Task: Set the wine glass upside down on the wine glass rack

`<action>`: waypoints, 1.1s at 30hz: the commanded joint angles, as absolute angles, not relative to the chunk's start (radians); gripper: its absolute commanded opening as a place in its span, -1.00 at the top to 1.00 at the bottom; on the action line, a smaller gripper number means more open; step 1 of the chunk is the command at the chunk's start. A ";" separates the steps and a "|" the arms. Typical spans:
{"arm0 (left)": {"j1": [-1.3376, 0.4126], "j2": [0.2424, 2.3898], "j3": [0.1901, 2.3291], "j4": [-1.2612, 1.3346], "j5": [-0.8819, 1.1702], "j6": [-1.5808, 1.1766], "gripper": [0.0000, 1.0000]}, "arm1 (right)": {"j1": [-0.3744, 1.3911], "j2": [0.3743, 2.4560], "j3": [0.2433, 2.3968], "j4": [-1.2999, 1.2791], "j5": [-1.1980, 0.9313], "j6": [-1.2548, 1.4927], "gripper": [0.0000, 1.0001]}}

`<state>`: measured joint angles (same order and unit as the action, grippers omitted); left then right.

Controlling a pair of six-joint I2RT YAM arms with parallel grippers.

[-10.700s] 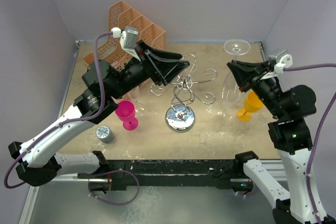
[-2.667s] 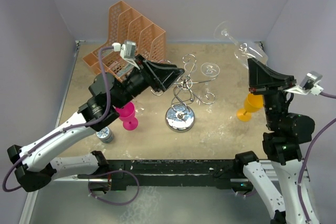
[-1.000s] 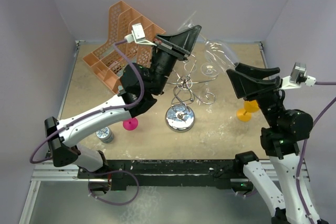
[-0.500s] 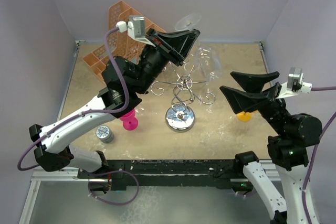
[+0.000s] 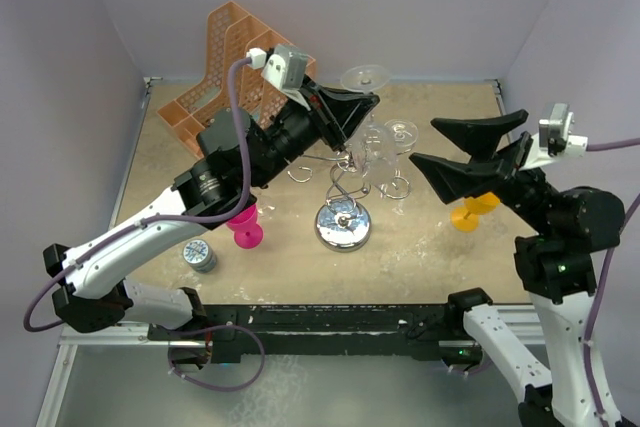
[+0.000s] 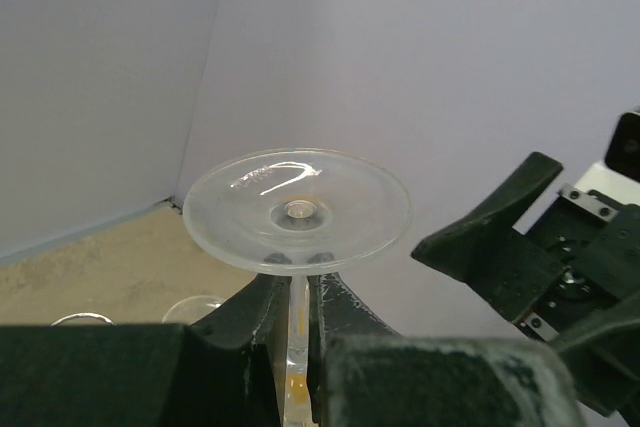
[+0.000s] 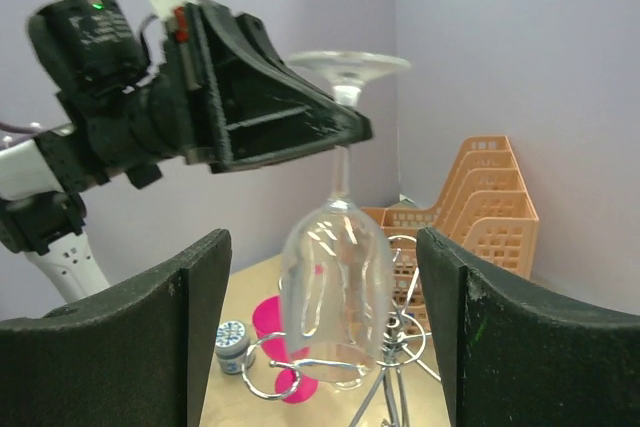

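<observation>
Wine glass: The wine glass [image 5: 372, 147] was upside down, with its round foot on top and its bowl pointing down. It hung in the air over the wine glass rack [image 5: 343, 225], at 12 o'clock from the shiny base in the top view.
Left end effector: The left end effector [image 5: 352, 110] was nearly closed, pinching the thin stem just under the foot.
Right end effector: The right end effector [image 5: 423, 143] was wide open and held nothing. It sat at 3 o'clock from the glass, near it but not touching.
Rack: It stood in the middle of the table [image 5: 300, 267]. In the right wrist view the rim of the bowl was low down by the curly wire arms. I could not tell if they touched.
Done: It looked like the turning-over part was done, and the glass was up at the rack.
Left to do: The foot was well above the loops, so I think the glass had to go lower and the stem slide into a loop. Then the left end effector could let go.
Other things: A pink cup [image 5: 240, 217] stood at 9 o'clock from the rack.
</observation>
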<state>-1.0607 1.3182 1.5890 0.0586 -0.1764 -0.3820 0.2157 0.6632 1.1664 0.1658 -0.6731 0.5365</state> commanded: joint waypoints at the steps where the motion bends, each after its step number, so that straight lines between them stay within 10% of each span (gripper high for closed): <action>1: -1.058 1.276 1.632 0.093 -0.077 -0.375 1.00 | 0.216 0.723 1.215 0.202 -0.697 0.493 -0.50; 17: -1.058 1.281 1.649 0.107 0.092 -0.296 1.00 | 0.216 0.877 1.253 0.557 -0.754 0.851 -0.50; 33: -1.058 1.252 1.599 0.193 0.120 -0.352 1.00 | 0.217 0.934 1.288 0.375 -1.015 0.489 -0.25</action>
<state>-1.0607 1.2957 1.6058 0.0692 0.0711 -0.3229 0.2157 0.9054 1.2423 0.3912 -0.9112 0.5774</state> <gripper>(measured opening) 0.038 0.631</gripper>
